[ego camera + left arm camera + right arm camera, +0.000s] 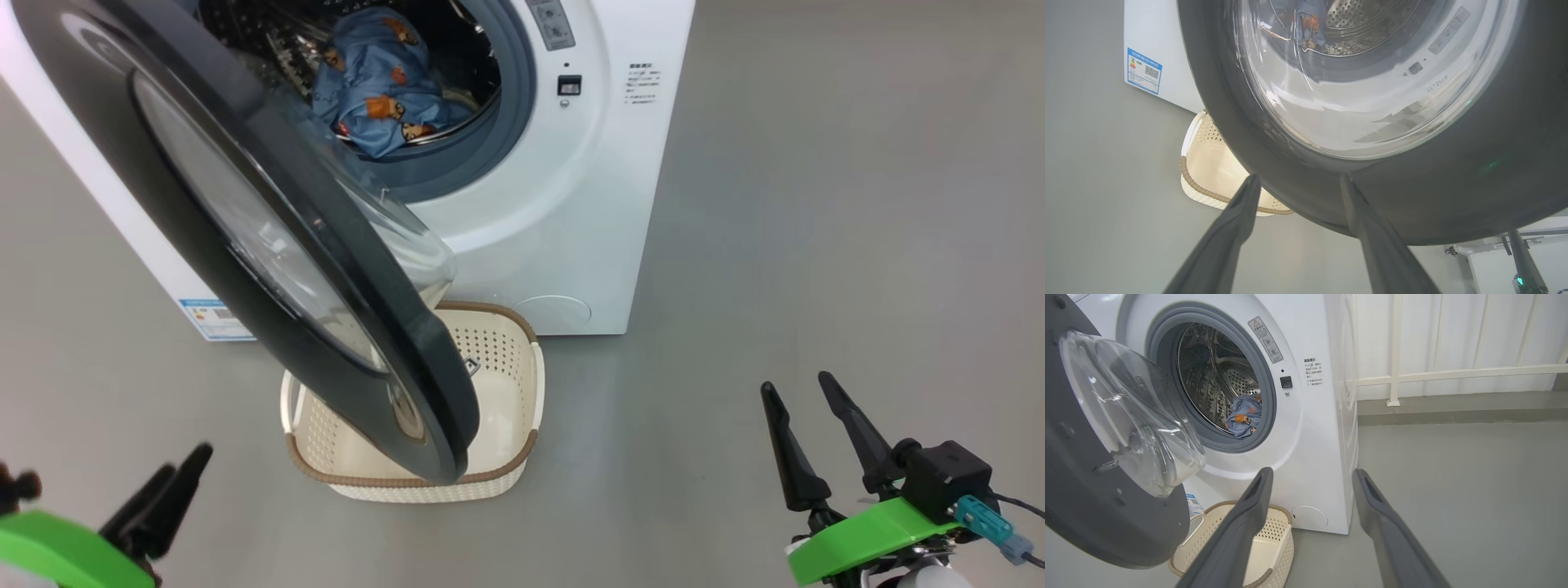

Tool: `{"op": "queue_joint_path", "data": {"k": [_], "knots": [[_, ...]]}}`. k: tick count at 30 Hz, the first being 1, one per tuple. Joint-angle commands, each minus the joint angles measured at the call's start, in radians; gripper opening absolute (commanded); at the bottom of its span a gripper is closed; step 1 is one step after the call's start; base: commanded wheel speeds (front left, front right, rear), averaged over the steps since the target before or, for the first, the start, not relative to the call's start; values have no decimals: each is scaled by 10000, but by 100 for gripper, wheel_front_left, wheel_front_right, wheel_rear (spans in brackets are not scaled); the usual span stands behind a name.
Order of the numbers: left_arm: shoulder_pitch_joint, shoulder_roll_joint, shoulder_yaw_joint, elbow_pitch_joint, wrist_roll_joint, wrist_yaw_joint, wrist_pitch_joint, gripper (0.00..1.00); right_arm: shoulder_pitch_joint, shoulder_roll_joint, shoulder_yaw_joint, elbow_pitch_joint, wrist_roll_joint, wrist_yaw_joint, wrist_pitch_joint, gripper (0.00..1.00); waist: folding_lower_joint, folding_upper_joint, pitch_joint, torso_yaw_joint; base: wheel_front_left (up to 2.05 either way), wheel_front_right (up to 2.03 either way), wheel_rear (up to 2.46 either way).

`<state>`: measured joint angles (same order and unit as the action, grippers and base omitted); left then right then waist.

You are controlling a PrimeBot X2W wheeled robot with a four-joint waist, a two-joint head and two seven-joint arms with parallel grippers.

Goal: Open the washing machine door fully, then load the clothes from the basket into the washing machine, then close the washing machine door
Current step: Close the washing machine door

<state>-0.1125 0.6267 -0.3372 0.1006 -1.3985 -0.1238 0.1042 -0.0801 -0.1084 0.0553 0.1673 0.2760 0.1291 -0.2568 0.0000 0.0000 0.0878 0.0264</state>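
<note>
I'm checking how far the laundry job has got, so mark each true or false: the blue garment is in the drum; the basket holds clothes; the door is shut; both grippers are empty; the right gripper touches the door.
1. The blue printed garment lies in the drum. True.
2. The basket holds clothes. False: the part of its inside that shows is bare.
3. The washing machine door is shut. False: it stands open, swung out over the basket.
4. The left gripper and the right gripper are open and hold nothing. True.
5. The right gripper touches the door. False: it hangs well apart from it, off to the right.
</note>
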Motion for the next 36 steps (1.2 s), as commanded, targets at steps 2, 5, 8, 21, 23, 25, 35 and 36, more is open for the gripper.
{"op": "queue_joint_path", "data": {"k": [2,5,8,21,23,25,35,36], "knots": [[-107,492,251,97,97,-69,-508,100,83,-170,187,-255,43,16,-49,100,0,0,-27,-103,0,0,0],[111,495,-50,403,89,-69,-1295,100,139,-233,117,-281,33,16,-49,100,0,0,-28,-224,0,0,0],[265,495,-309,705,187,-69,-2252,100,206,-262,15,-310,24,16,-49,100,0,0,-79,-356,0,0,0],[236,-453,483,2147,2997,-69,-3655,100,635,-365,-379,-370,37,16,-49,100,0,0,-224,-696,0,0,0],[340,-759,936,2108,3757,-69,-3656,100,646,-365,-388,-366,39,16,-49,100,0,0,-230,-740,0,0,0],[444,-1034,1321,2021,4542,-69,-3657,100,642,-351,-405,-360,35,16,-49,100,0,0,-228,-778,0,0,0],[947,-2345,2787,882,8135,-69,-3659,100,612,-254,-458,-394,8,16,-49,100,0,0,-190,-831,0,0,0],[973,-2466,2920,771,8310,-69,-3659,100,599,-253,-470,-399,13,16,-49,100,0,0,-178,-826,0,0,0]]}}
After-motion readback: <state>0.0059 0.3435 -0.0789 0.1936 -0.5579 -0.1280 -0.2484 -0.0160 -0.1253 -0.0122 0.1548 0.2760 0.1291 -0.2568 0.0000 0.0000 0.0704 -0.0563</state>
